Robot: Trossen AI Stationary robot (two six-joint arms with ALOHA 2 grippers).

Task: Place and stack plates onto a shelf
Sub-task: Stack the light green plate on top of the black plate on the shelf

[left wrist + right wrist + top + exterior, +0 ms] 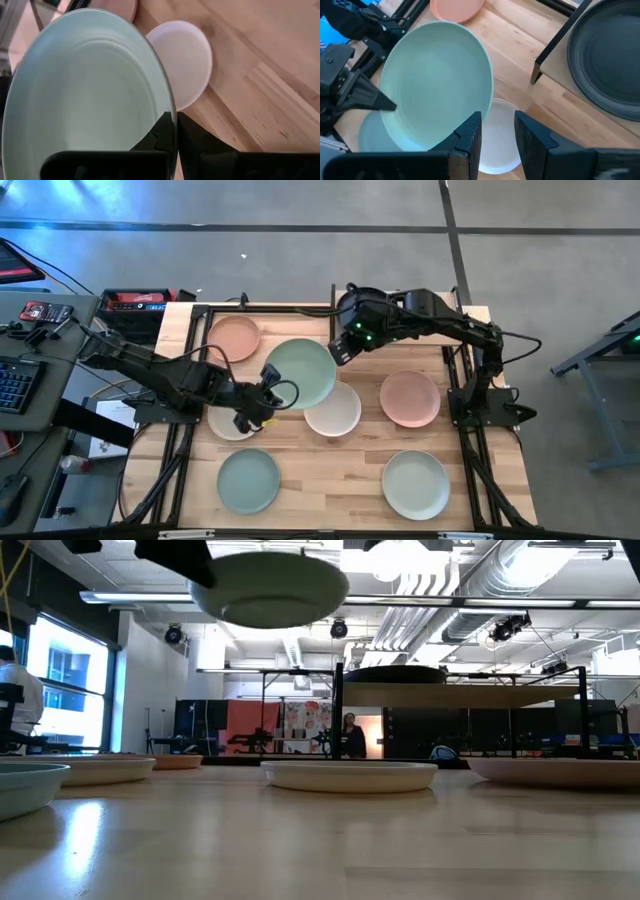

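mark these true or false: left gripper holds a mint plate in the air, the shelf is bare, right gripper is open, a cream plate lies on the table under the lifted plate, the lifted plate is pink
1. The left gripper holds a mint plate off the table. True; the low view shows it in the air.
2. The shelf is bare. False: a black plate sits on it.
3. The right gripper is open. True; its fingers stand apart beside the plate's rim.
4. A cream plate lies on the table partly under the lifted plate. True.
5. The lifted plate is pink. False: it is mint green; the pink plates lie on the table.
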